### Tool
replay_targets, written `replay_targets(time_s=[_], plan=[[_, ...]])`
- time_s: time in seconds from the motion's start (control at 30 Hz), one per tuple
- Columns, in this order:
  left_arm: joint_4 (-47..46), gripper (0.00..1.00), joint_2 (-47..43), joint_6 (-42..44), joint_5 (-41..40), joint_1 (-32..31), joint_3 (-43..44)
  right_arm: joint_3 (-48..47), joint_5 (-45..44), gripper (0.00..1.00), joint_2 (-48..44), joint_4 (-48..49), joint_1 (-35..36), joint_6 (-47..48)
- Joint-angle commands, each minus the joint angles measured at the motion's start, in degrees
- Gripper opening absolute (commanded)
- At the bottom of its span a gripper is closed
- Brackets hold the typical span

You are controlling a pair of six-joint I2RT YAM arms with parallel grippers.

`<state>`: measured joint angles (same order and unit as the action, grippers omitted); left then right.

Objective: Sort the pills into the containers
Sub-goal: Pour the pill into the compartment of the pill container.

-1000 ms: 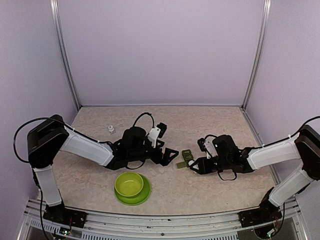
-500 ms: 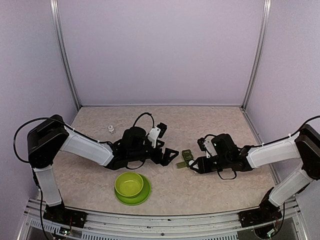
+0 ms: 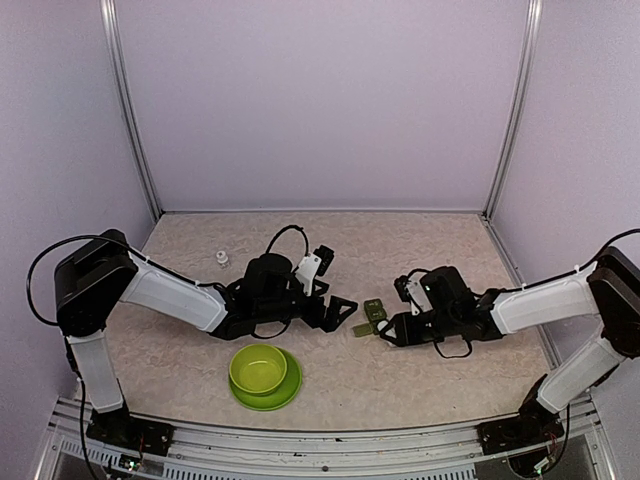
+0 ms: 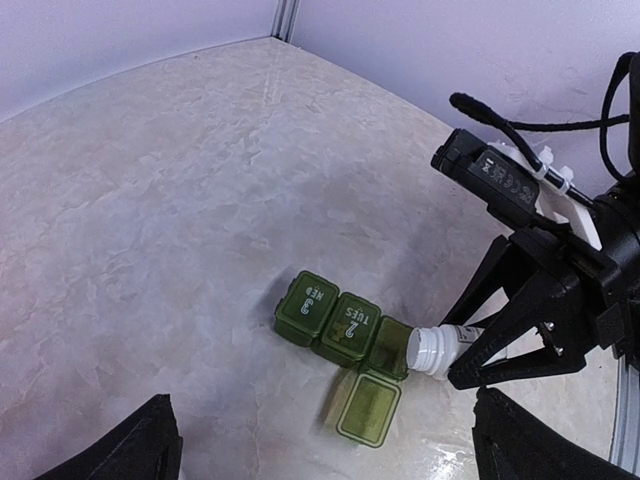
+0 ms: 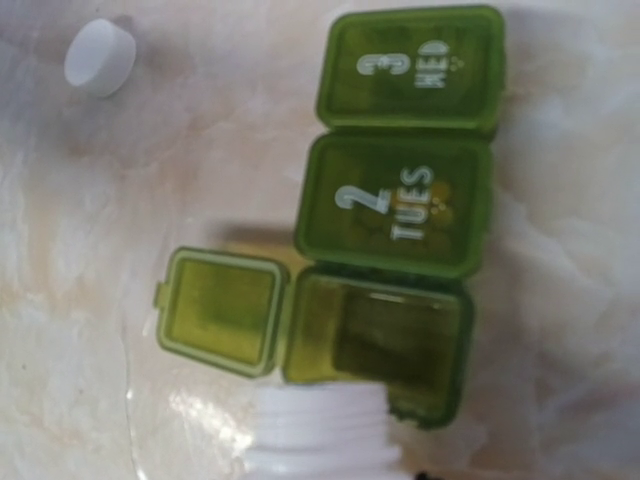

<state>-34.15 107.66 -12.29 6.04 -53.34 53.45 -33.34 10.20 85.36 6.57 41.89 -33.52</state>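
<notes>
The dark green pill box (image 3: 374,312) lies on the table between the two arms. In the right wrist view, its WED (image 5: 410,70) and TUES (image 5: 395,205) compartments are shut. The third compartment (image 5: 385,340) is open, with its lid (image 5: 215,310) flat to the side and its inside dark. My right gripper (image 3: 392,328) is shut on a white bottle (image 4: 440,348). The bottle is tipped, with its mouth (image 5: 320,435) at the open compartment's edge. Yellowish shapes show through the TUES lid. My left gripper (image 3: 338,305) is open and empty, just left of the box.
A lime-green bowl (image 3: 258,368) on its plate stands near the front, left of centre. A small white thing (image 3: 221,258) sits at the far left. A white cap (image 5: 100,57) lies on the table near the box's WED end.
</notes>
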Motion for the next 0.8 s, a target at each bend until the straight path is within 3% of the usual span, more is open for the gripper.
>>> replay_targets(time_s=[0.0,0.77], plan=[[0.47,0.99,-1.04,1.10,0.55,0.08,0.78,-2.06,-0.61,0.00,1.11,-2.70,0.39,-0.67],[0.56,0.99,-1.64,1.43,0.11,0.08,0.51,-6.53,0.77,0.00,3.32,-10.38,0.30,-2.16]])
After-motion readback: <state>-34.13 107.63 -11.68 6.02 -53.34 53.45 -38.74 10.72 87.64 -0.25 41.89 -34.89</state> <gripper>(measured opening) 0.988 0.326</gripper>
